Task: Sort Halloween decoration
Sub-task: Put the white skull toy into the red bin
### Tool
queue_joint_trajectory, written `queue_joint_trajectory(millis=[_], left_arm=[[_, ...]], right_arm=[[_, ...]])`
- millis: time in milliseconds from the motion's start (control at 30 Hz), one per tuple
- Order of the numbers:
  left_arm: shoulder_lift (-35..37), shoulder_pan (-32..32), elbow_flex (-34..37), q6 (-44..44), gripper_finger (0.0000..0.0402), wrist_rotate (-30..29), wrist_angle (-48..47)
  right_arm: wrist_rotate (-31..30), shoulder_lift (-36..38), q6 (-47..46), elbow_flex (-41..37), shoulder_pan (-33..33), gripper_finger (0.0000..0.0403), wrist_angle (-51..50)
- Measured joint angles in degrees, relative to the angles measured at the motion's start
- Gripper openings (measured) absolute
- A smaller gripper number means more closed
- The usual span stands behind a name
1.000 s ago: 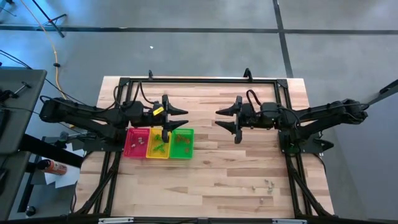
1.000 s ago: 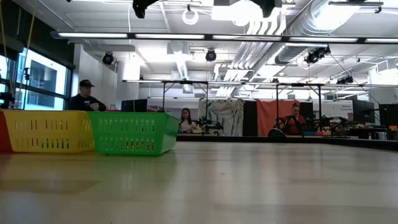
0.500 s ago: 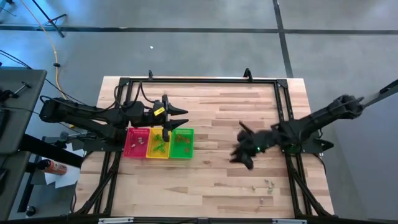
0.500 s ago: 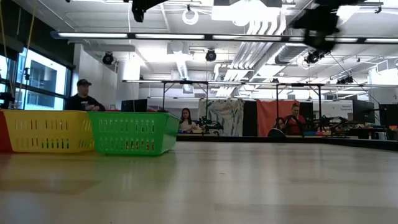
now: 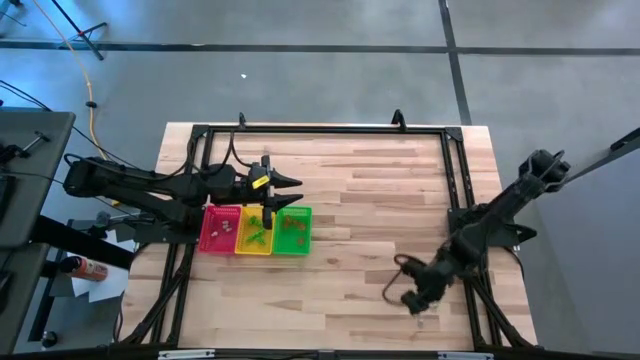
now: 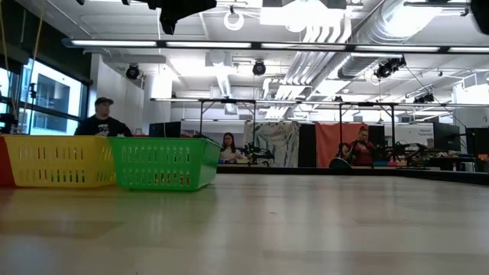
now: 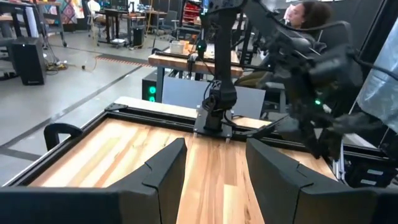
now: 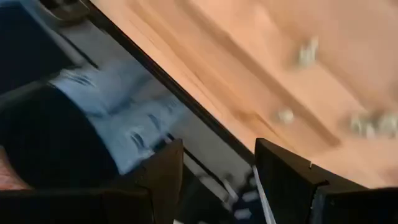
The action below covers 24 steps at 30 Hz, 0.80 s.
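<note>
Several pale trinkets of the Halloween decoration (image 8: 308, 51) lie loose on the wood near the table's near right corner. They show blurred in the right wrist view, just beyond my right gripper (image 8: 214, 180). That gripper (image 5: 392, 280) is open, tipped downward above the spot, with nothing between its fingers. My left gripper (image 5: 283, 195) hangs open and level above the yellow tray (image 5: 255, 230) and the green tray (image 5: 292, 230), holding nothing. A few small trinkets (image 5: 257, 238) rest on the tray floors.
A red tray (image 5: 220, 230), the yellow one and the green one (image 6: 164, 163) stand side by side at the table's left. A black frame (image 5: 455, 180) runs along the table's sides. People sit in the room beyond the table (image 6: 103, 122).
My right gripper has swung from the table's middle toward the near right corner, come down, rolled about its own line and tipped from level to pointing downward. It stays open. The left gripper has kept its place above the trays.
</note>
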State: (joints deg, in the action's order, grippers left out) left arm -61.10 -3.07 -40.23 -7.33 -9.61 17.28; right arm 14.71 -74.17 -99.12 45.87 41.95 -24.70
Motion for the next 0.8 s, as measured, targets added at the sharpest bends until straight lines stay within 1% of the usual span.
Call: queue_joint_trajectory(millis=[100, 167, 367, 433, 533, 667, 800], left_arm=[[0.0, 0.0, 0.0, 0.0, 0.0159, 0.0, -0.01], [0.0, 0.0, 0.0, 0.0, 0.0159, 0.0, -0.02], [0.0, 0.0, 0.0, 0.0, 0.0159, 0.01, -0.39], [0.0, 0.0, 0.0, 0.0, 0.0159, 0.02, -0.44], [0.0, 0.0, 0.0, 0.0, 0.0159, 0.02, -0.45], [0.0, 0.0, 0.0, 0.0, 0.0159, 0.02, -0.59], [0.0, -0.02, 0.0, 0.0, 0.0159, 0.25, -1.09]], right_arm=[[2.66, -5.11, -2.81, 3.26, 1.62, 0.0195, -0.64], [2.78, -8.57, -4.5, 5.87, 1.78, 0.0195, -4.17], [-1.49, -17.93, -6.31, 14.38, 0.96, 0.0195, -21.68], [-2.15, -20.29, -6.49, 16.51, 0.48, 0.0195, -24.96], [-3.3, -22.71, -6.0, 17.89, 0.29, 0.0195, -24.32], [-3.68, -25.0, -5.89, 17.9, 0.32, 0.0195, -21.78], [-3.33, -26.8, -5.93, 17.9, 0.32, 0.0195, -22.55]])
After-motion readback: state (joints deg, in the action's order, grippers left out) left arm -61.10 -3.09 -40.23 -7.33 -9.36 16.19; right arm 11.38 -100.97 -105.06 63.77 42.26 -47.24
